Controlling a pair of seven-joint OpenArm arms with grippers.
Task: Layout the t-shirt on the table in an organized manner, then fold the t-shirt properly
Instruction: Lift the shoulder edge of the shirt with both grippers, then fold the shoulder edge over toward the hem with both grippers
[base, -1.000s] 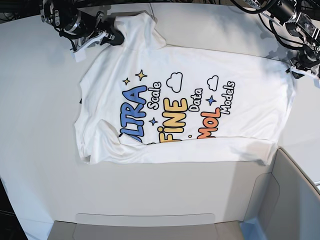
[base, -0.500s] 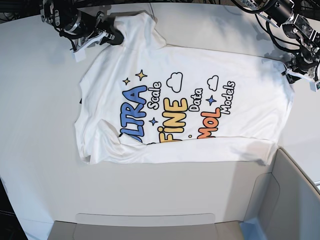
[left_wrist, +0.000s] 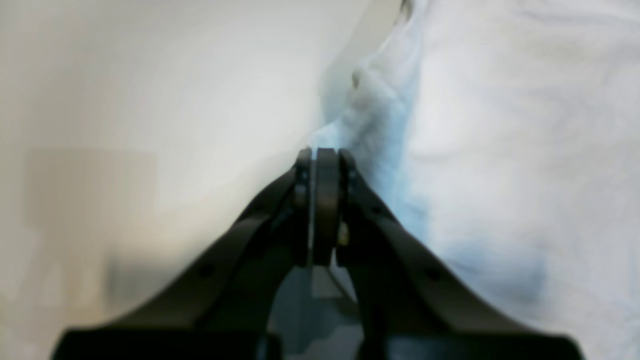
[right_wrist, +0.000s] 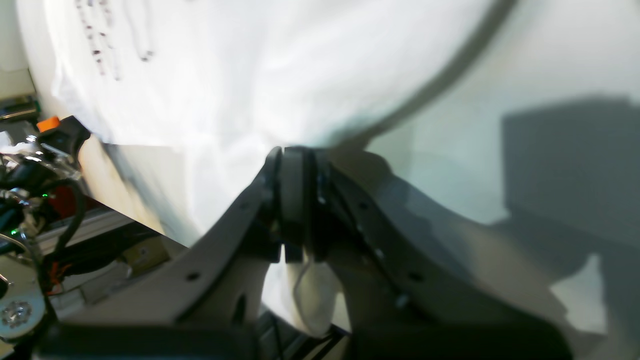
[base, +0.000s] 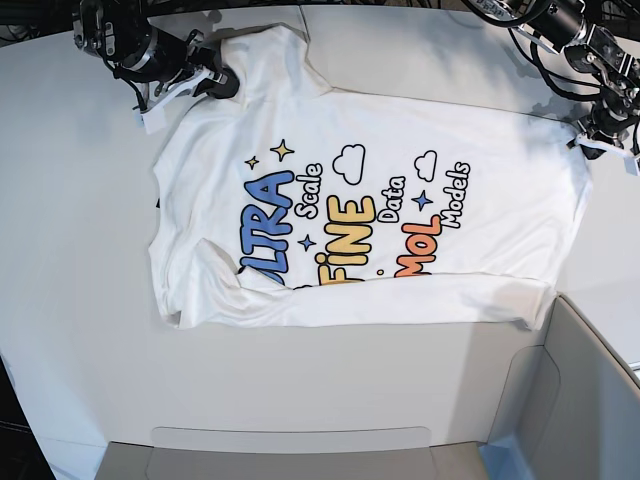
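Note:
The white t-shirt (base: 400, 140) lies print-up across the table (base: 80, 300), and its lower edge is folded up over the bottom of the letters. In the base view my right gripper (base: 218, 82) is at the shirt's top left corner. The right wrist view shows this gripper (right_wrist: 295, 150) shut, with white cloth (right_wrist: 225, 75) pinched between the fingers. My left gripper (base: 590, 135) is at the shirt's far right edge. In the left wrist view it (left_wrist: 325, 152) is shut where the bunched fabric (left_wrist: 500, 150) rises to its tip.
A grey-white bin (base: 590, 400) stands at the front right, and a flat panel (base: 290, 450) runs along the front edge. Cables and hardware (right_wrist: 30, 165) hang beyond the table's edge near my right gripper. Bare tabletop (left_wrist: 150, 100) lies beside the left gripper.
Both grippers have shut on the shirt's edges. The right gripper has moved left, drawing the top left corner outward. The left gripper has shifted slightly at the right edge.

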